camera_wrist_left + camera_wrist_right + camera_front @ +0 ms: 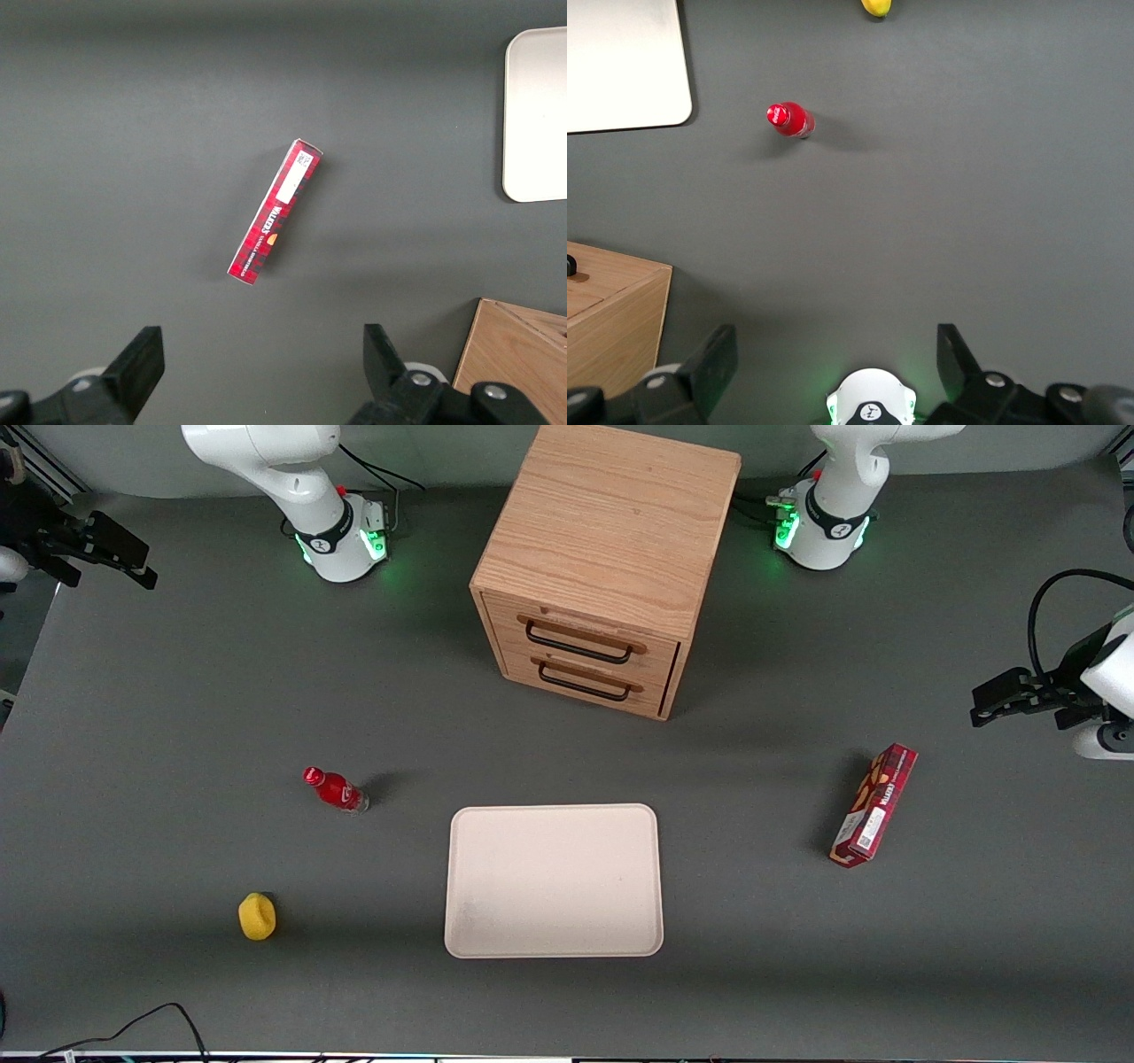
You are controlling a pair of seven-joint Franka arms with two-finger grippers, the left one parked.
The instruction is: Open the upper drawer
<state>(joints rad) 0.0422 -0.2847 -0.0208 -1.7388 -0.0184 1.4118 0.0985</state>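
Note:
The light oak cabinet [611, 522] stands on the table between the two arm bases, its front toward the front camera. The upper drawer [585, 622] sits flush and shut, with its black wire handle [578, 644] above the matching lower drawer [576, 676]. My gripper [142, 562] hangs high at the working arm's end of the table, well away from the cabinet. Its fingers are open with nothing between them. In the right wrist view the gripper [837, 354] spreads wide above bare table, and a corner of the cabinet [611, 319] shows.
A cream tray [554, 815] lies on the table nearer the front camera than the cabinet. A red bottle [335, 789] and a yellow object [257, 916] stand toward the working arm's end. A red box [874, 804] lies toward the parked arm's end.

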